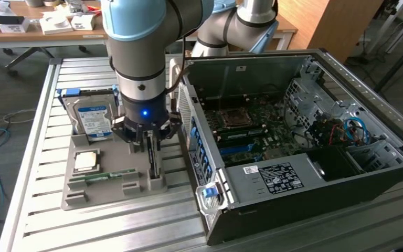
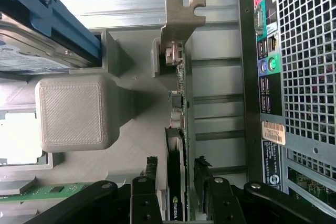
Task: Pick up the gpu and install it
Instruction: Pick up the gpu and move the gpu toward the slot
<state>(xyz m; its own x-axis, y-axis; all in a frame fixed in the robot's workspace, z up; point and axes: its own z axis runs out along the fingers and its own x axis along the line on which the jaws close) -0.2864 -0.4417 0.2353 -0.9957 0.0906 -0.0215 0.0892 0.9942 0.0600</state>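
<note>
On the gray holder (image 1: 114,157) on the table (image 1: 82,226), the gpu (image 2: 176,203) stood on its edge in a slot, with its pale bracket (image 2: 178,19) at one end. It was near the open computer case (image 1: 293,178). My hand (image 2: 177,163) hung low over the card with the fingers partly open, one on each side of the board, and not closed on it. I held nothing. The hard drive (image 1: 93,121) stood on the same holder, apart from the card.

Hard drive (image 1: 94,119) and memory stick (image 1: 103,176) sit in the grey tray (image 1: 119,156).
</note>
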